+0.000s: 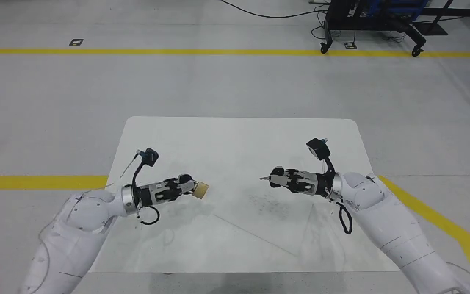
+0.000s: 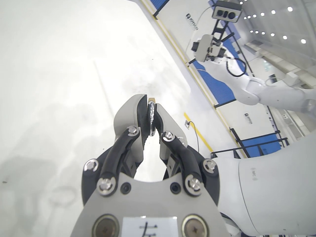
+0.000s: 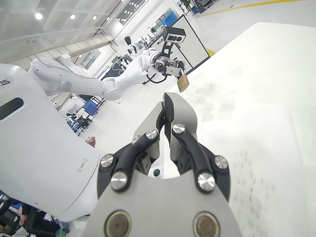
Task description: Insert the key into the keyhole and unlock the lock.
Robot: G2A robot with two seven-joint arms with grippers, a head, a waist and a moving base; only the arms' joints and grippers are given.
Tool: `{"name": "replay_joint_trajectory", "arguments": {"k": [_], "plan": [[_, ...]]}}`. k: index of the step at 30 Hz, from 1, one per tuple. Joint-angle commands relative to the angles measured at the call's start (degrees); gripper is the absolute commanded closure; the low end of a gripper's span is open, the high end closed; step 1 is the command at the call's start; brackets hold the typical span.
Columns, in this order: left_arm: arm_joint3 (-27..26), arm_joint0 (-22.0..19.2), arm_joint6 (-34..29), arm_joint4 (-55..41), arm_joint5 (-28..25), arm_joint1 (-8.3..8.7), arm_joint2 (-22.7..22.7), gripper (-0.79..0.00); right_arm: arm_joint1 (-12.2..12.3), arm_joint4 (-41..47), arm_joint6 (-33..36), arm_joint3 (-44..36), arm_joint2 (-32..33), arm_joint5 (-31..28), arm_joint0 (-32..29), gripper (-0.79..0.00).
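Note:
A brass padlock (image 1: 199, 190) hangs over the left part of the white table (image 1: 242, 140), and my left gripper (image 1: 187, 187) is shut on it. In the left wrist view the pads (image 2: 142, 114) clamp its silver shackle (image 2: 151, 120). From the right wrist view the lock (image 3: 183, 83) dangles under the far left gripper (image 3: 178, 70). My right gripper (image 1: 275, 178) sits over the table's right half, shut on a small silver key (image 1: 264, 178) that points toward the lock. Its fingers (image 3: 170, 109) are pressed together, with the key's blade sticking out past their tips. A wide gap separates key and lock.
The table surface shows grey scuff marks (image 1: 268, 202) near the middle. A yellow floor line (image 1: 220, 51) runs behind the table, and a dark wheeled frame (image 1: 374, 22) stands far back right.

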Motion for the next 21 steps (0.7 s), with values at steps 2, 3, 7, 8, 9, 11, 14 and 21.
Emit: {"name": "replay_joint_trajectory", "arguments": {"k": [2, 3, 7, 8, 9, 11, 14, 21], "plan": [[0.86, -0.71, 0.28, 1.52, -0.89, 0.0, -0.08, 0.0, 0.0, 0.0, 0.0, 0.0, 0.0, 0.0, 0.0, 0.0], [0.86, -0.71, 0.28, 1.52, -0.89, 0.0, -0.08, 0.0, 0.0, 0.0, 0.0, 0.0, 0.0, 0.0, 0.0, 0.0], [1.03, -0.61, 0.64, 1.43, -0.38, -0.02, -0.09, 0.0, 0.0, 0.0, 0.0, 0.0, 0.0, 0.0, 0.0, 0.0], [1.05, -0.49, 1.2, 0.68, 1.42, -0.14, 0.36, 0.0, 0.0, 0.0, 0.0, 0.0, 0.0, 0.0, 0.0, 0.0], [1.35, -0.64, 1.92, -0.92, 2.9, -0.3, 0.76, 0.0, 0.0, 0.0, 0.0, 0.0, 0.0, 0.0, 0.0, 0.0], [2.77, -1.51, 0.64, -6.53, 5.8, -0.77, 2.68, 0.0, 0.0, 0.0, 0.0, 0.0, 0.0, 0.0, 0.0, 0.0], [7.18, -4.73, -2.3, -16.54, 11.7, -1.78, 5.8, 0.0, -0.15, -1.58, -2.05, -1.18, -0.13, 2.54, -0.61, 0.0], [19.16, -12.33, -14.26, -41.98, 15.89, -4.94, 11.31, 0.0, -1.65, -4.54, -6.42, -5.04, -3.53, 5.63, 0.85, 0.0]]}}
